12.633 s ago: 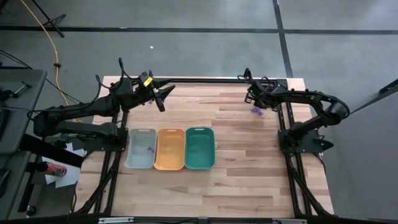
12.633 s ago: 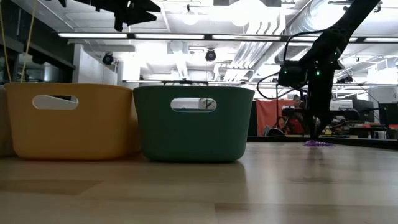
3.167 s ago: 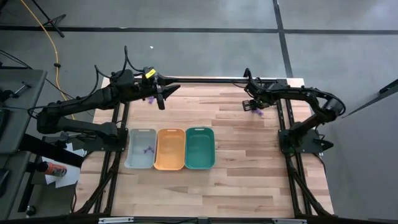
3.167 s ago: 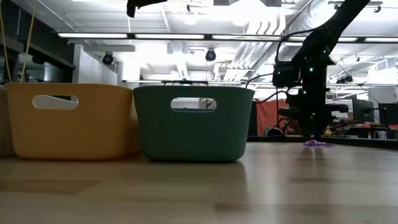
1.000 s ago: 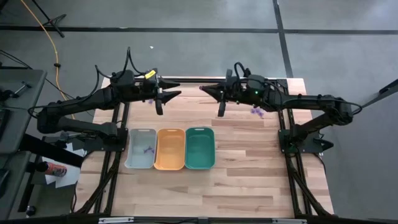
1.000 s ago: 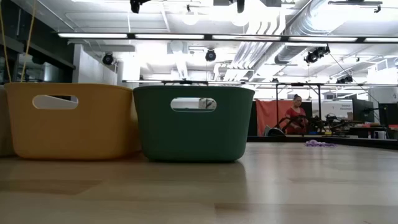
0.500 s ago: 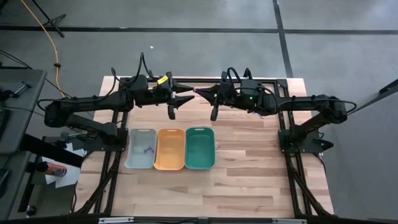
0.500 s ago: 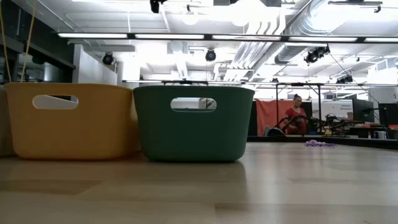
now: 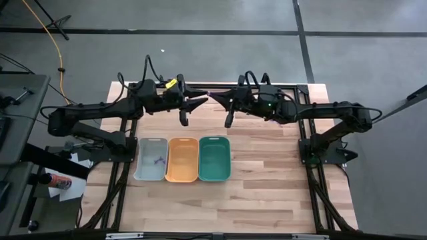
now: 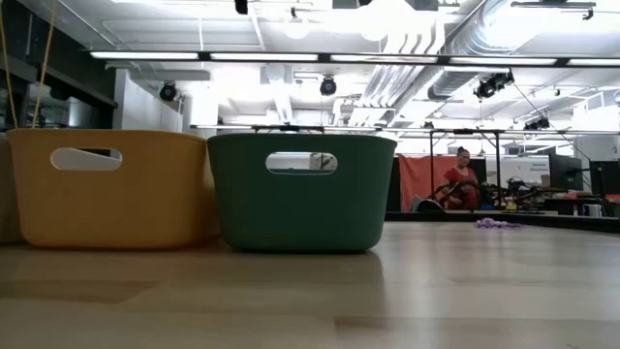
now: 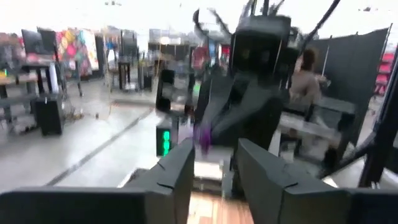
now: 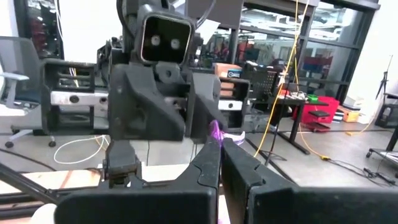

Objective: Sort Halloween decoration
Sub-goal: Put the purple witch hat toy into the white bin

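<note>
High above the table's far middle my two grippers meet tip to tip. My right gripper [image 9: 215, 96] points level toward the table's left and is shut on a tiny purple decoration piece [image 12: 215, 129]. My left gripper [image 9: 202, 100] faces it, open, its fingers [image 11: 180, 167] standing on either side of that piece [image 11: 203, 134]; whether they touch it I cannot tell. Another purple piece [image 9: 159, 161] lies in the grey tray [image 9: 141, 167]. A third [image 10: 499, 224] rests on the table at the far right. My right gripper pinches the purple piece by its lower end [image 12: 217, 135] between its two fingertips. The fingers come level from the table's right. The piece sticks out past the tips, lifted clear, high above the table.
The grey tray, an orange tray [image 9: 182, 175] and a teal tray [image 9: 214, 173] stand side by side at the table's middle left. A black frame rail [image 9: 220, 85] runs along the far edge. Bare wood lies to the right of and in front of the trays. A person [image 10: 461, 176] is in the room behind.
My left gripper has moved toward the table's right edge, up to my right gripper's tip. My right gripper has risen high and moved far toward the left with the purple piece, which is now lifted clear.
</note>
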Robot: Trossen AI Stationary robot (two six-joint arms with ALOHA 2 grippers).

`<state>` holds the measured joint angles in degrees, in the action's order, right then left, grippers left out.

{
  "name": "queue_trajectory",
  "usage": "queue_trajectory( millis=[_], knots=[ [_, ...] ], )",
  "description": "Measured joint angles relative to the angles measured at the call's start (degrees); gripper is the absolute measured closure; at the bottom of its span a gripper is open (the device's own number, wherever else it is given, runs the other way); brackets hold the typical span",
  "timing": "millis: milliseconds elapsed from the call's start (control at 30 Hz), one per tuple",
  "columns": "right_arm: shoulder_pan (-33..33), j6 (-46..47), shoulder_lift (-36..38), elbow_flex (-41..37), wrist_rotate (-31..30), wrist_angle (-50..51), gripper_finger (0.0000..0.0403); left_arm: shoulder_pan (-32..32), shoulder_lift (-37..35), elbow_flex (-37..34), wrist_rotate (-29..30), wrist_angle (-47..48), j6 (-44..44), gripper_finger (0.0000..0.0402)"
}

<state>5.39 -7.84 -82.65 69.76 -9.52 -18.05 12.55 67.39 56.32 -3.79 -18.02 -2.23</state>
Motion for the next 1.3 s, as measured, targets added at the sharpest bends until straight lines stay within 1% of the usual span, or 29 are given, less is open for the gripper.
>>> queue_trajectory(
  millis=[133, 433, 633, 867, 933, 1033, 1167, 1300],
  knots=[
    [-0.3, 0.0, -0.3, 0.0, -0.4, -0.4, 0.0403, -0.1, 0.7, 0.0, 0.5, -0.4, -0.1, 0.0322],
    [-0.6, 0.3, -0.3, 0.0, -0.1, -0.5, 0.0403, -0.2, 0.9, 0.0, 0.4, -0.4, 0.0, 0.0336],
    [-0.5, 1.8, -0.3, 0.0, -0.2, -0.7, 0.0403, -0.2, 0.9, 0.0, 0.8, -0.5, 1.9, 0.0393],
    [-0.5, 1.5, -0.3, 0.0, -1.0, 0.7, 0.0397, -0.2, 0.8, 0.0, 1.8, 0.4, 2.9, 0.0400],
    [-0.6, 1.2, -0.2, 0.0, -2.7, 1.6, 0.0379, 0.2, 0.1, 0.0, 1.9, 2.3, 3.5, 0.0401],
    [-0.6, -1.7, 0.9, 0.0, -6.6, 3.5, 0.0334, 1.2, -2.2, -0.1, 3.6, 6.9, 4.4, 0.0401],
    [-0.6, -4.5, 3.6, 0.0, -15.5, 8.0, 0.0262, 2.9, -7.3, -0.1, 5.8, 15.2, 4.5, 0.0401],
    [-0.6, -6.1, 7.1, -0.1, -25.2, 14.1, 0.0198, 3.1, -12.8, -0.1, 6.9, 26.0, 4.9, 0.0401]
  ],
)
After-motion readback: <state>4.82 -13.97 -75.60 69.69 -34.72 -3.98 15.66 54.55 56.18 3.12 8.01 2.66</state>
